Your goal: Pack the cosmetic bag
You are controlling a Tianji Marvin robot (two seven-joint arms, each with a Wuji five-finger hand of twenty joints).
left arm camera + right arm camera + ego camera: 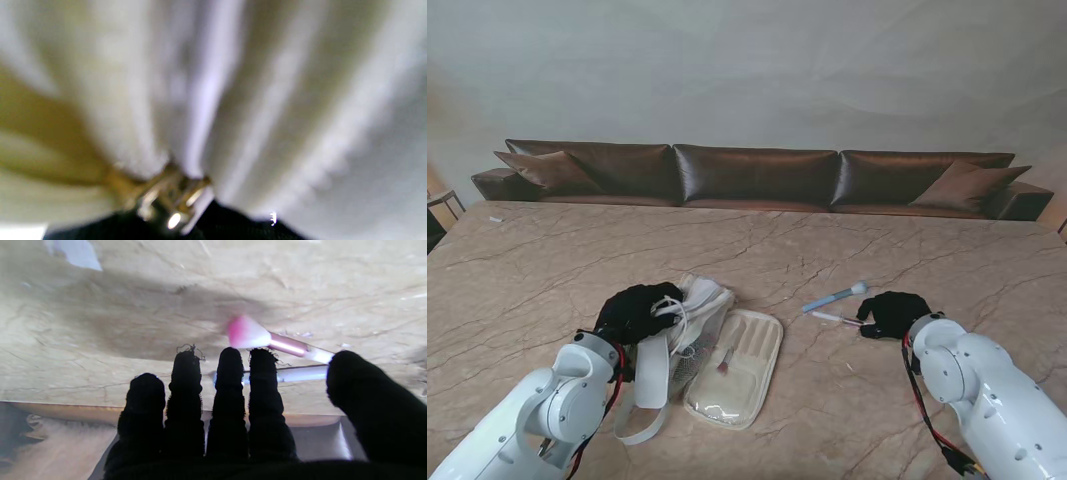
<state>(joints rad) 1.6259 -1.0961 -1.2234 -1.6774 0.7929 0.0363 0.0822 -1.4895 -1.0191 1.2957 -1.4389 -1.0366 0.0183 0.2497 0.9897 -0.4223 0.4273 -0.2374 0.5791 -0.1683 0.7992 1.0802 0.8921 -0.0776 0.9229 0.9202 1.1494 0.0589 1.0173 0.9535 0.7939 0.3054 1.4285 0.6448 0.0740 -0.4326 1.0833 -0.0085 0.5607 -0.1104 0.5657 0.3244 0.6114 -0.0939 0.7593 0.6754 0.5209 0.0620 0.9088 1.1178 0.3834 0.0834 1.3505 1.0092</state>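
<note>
Two brushes lie toward the right side of the worktop (947, 240), well clear of its edges, and they are what the right hand (893, 313) has to deal with. The pink-tipped brush (267, 340) lies just past the fingertips (230, 363), its soft head closest to the middle fingers and its handle running off toward the thumb side, so its long axis crosses the line of the fingers rather than following it. The blue-handled brush (834, 297) lies just beyond it, farther from me and at an angle to it. The right hand's fingers are spread and fairly straight, holding nothing, with the thumb set apart at the handle end. I judge a short reach forward and a pinch across the handle would take the pink one. The right hand is plainly the nearer one. The cosmetics bag (695, 330) sits left of centre on the worktop, close to the near edge, its flat brush panel (737, 368) folded open toward the right with one small brush already in it. The left hand (635, 312) is gripping the bag's white fabric; its wrist view shows only blurred cloth and a gold clasp (166, 196).
</note>
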